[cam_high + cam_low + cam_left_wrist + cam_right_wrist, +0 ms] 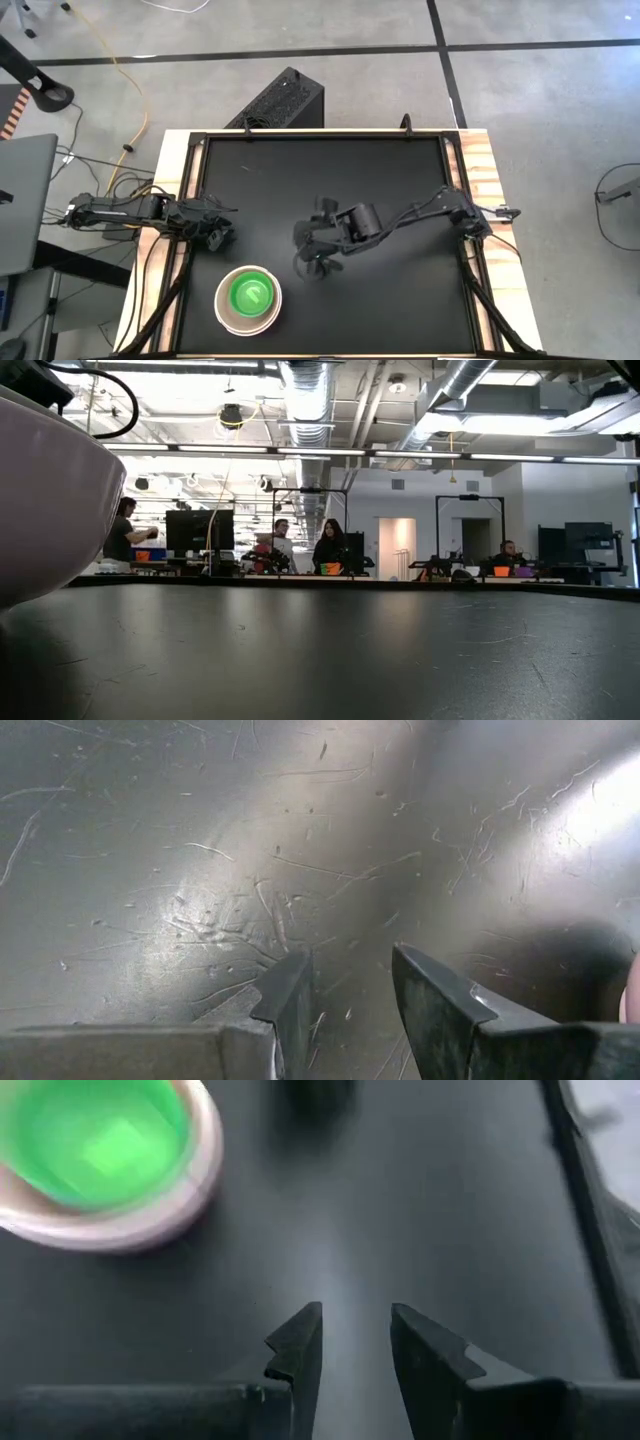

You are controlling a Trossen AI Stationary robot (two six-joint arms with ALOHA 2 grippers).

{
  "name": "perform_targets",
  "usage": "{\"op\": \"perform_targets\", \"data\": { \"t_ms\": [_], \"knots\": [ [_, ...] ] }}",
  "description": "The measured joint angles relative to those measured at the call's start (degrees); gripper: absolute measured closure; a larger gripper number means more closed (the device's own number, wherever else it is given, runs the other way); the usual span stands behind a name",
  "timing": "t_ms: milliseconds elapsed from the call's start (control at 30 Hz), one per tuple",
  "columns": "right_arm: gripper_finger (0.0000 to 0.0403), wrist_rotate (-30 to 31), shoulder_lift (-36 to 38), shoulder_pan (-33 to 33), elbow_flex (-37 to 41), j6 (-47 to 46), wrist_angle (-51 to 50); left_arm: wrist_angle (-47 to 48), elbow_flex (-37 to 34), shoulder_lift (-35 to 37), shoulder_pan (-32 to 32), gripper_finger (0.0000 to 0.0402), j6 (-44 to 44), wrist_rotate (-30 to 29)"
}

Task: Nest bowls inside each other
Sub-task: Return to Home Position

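The bowls [248, 298] stand nested in one stack near the table's front edge, left of the middle. The bright green bowl [95, 1135] sits innermost, with pale white and pinkish rims [205, 1175] around it. In the low view the stack's outer wall [50, 490] fills the left side. My right gripper [312, 262] hangs open above the table, to the right of the stack, with nothing between its fingers [355, 1325]. At the table's left edge, my left gripper [218, 238] waits open, low over the bare mat [350, 970].
The black mat [380, 180] stretches bare behind and to the right of the stack. Wooden borders [480, 170] and a dark frame run along the table's sides. Beyond the far edge, people sit at desks [330, 550] in the room.
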State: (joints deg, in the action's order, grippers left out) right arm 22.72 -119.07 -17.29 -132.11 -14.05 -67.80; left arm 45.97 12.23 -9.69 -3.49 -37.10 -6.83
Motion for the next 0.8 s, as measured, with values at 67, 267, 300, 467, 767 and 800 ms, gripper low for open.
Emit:
{"op": "perform_targets", "data": {
  "t_ms": [67, 267, 300, 467, 767, 800],
  "knots": [
    [0.0265, 1.6, 2.1, 0.4, 3.4, -0.7, -3.5, 0.0, 0.0, 0.0, 0.0, 0.0274, 0.0, 0.0],
    [0.0265, 2.8, 15.3, 2.2, 25.9, -4.2, 2.3, 0.0, 0.0, 0.0, 0.0, 0.0274, 0.0, 0.0],
    [0.0265, 2.7, 18.6, 2.6, 31.5, -4.6, 6.1, 0.0, 0.0, 0.0, 0.0, 0.0274, 0.0, 0.0],
    [0.0265, -2.3, 37.0, 5.7, 60.9, -4.1, 34.3, 0.0, 0.0, 0.0, 0.0, 0.0274, 0.0, 0.0],
    [0.0265, -12.4, 57.8, 11.9, 101.3, 0.9, 82.3, 0.0, 0.0, 0.0, 0.0, 0.0274, 0.0, 0.0],
    [0.0265, -12.6, 59.1, 12.3, 104.4, 1.4, 85.9, 0.0, 0.0, 0.0, 0.0, 0.0274, 0.0, 0.0]
  ]
}}
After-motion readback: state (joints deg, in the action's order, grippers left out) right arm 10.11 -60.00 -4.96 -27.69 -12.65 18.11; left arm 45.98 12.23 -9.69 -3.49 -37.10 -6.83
